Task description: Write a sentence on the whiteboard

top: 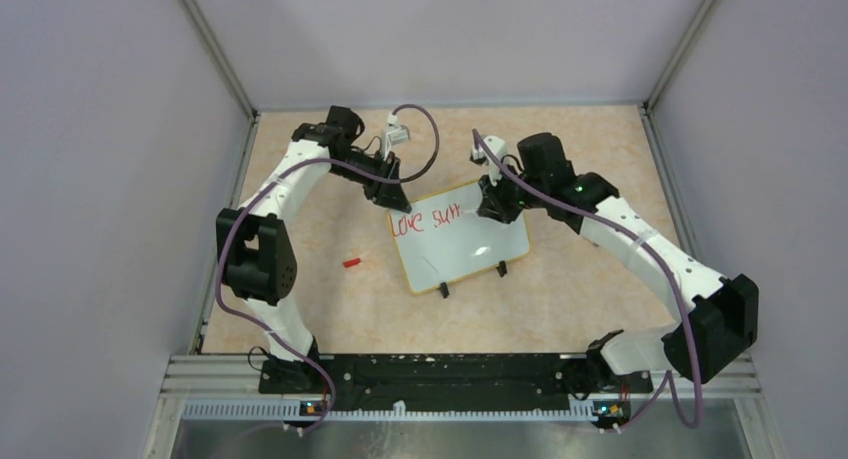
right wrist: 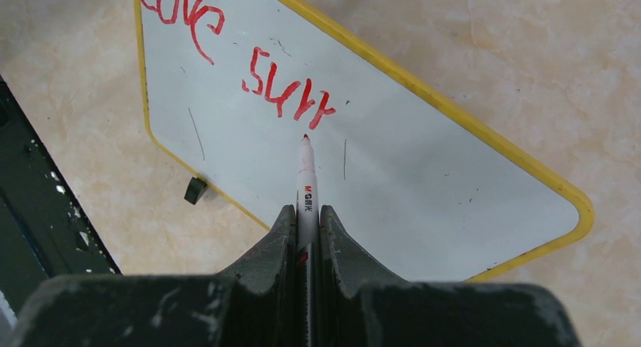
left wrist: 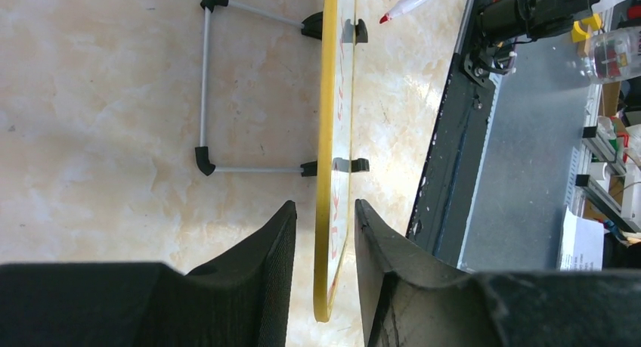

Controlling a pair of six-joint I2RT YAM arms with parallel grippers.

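The whiteboard (top: 470,247) lies tilted at mid-table, yellow-rimmed. The sentence (top: 425,221) in red reads "Love sun" on one line in the top view. My right gripper (right wrist: 307,209) is shut on a white marker (right wrist: 306,173), whose red tip is just off the board (right wrist: 423,173) just below the last letter. That gripper (top: 494,203) is over the board's far right edge. My left gripper (top: 388,191) is at the board's far left corner. Its jaws (left wrist: 325,205) straddle the yellow rim (left wrist: 326,135) with gaps on both sides, open.
A small red cap (top: 351,262) lies on the table left of the board. Two black clip feet (top: 443,290) stick out at its near edge, and a grey wire stand (left wrist: 204,82) sits behind it. Grey walls enclose the table; the black base rail (top: 440,374) runs along the near edge.
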